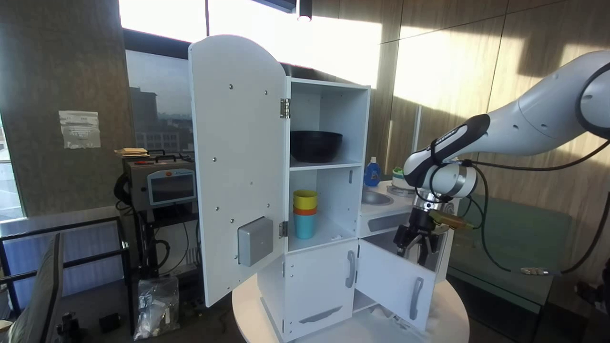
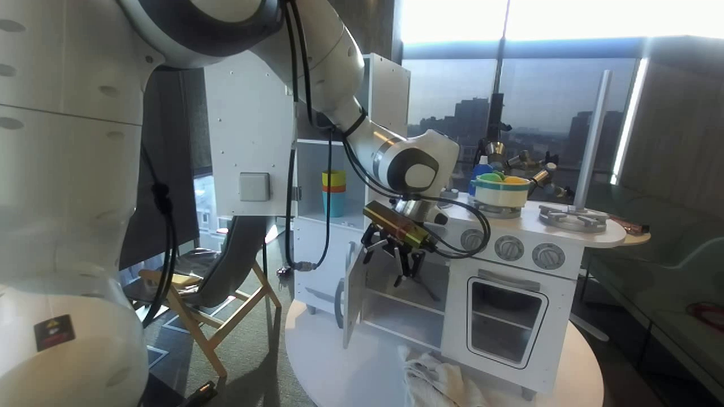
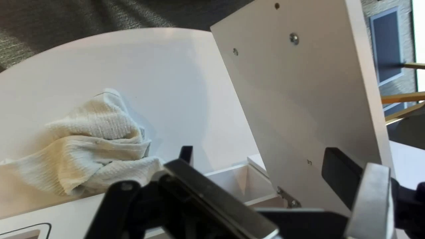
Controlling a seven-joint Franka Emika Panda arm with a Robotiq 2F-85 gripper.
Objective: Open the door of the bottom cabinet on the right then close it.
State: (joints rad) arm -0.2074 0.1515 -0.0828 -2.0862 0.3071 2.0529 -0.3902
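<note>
Hand (image 3: pixel 265 169) hangs beside outward-jutting door (image 3: pixel 305 96), handle (image 1: pixel 416 298) upright.

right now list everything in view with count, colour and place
Play kitchen: one, white, on table
Bottom right door: one, white, kitchen front, open
Tall door: one, white, upper kitchen, open
Bowl: one, black, upper shelf
Cups: three showing, yellow, orange, blue, stacked below bowl
Sink: one, grey, countertop
Bottle: one, blue, near sink
Burners: two, grey, countertop
Pot: one, white, on burner
Knobs: three, grey, above oven
Cloth: one, cream, on table
Chair: at least one, dark, floor
Paper: one, white, wall
Robot arm: one, white, beside kitchen
Fingers: two, black, silver, apart, near bottom right door
</note>
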